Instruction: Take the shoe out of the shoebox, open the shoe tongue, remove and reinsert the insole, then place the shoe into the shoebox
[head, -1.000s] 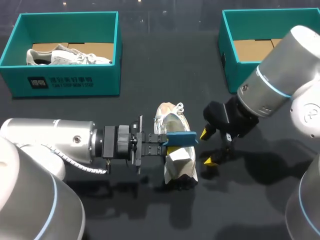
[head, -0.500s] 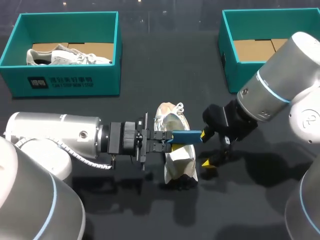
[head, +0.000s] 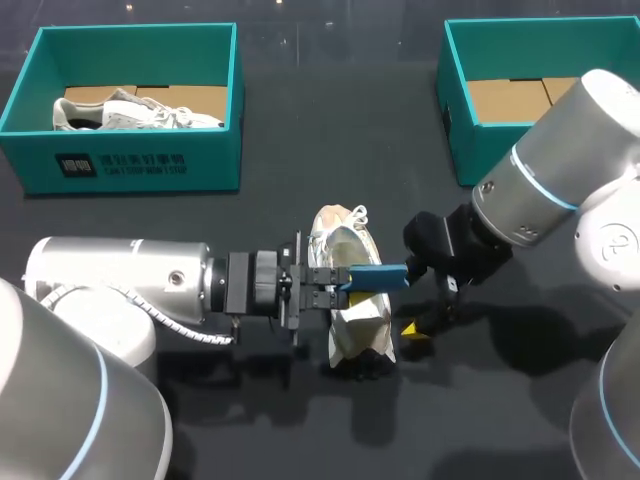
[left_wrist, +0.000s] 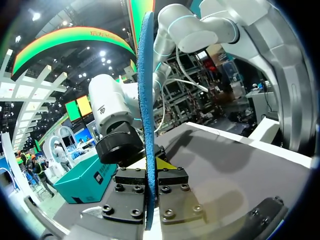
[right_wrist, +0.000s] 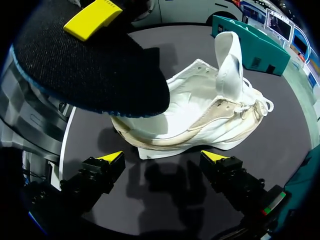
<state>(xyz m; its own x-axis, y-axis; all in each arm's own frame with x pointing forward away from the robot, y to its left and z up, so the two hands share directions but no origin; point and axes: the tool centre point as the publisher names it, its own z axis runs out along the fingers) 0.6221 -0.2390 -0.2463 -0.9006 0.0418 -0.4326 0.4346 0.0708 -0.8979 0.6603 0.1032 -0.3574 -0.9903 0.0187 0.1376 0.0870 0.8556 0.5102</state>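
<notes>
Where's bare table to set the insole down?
Bare: the table between the left shoebox and right shoebox. Crowded: around the shoe, with the left gripper shut on the insole and the open right gripper alongside.

A robot demonstration stand: left arm (head: 120, 290) and right arm (head: 560, 170) over a dark counter (head: 300, 150), teal shoebox (head: 130, 165) at upper left.

The white shoe (right_wrist: 200, 117) lies just ahead of the right claw (right_wrist: 162, 156), tongue lifted. The blue-edged insole (head: 377, 277) stands on edge, clamped in the left claw (head: 338, 278), over the shoe. The open teal shoebox (head: 465, 150) sits well beyond the right claw.
</notes>
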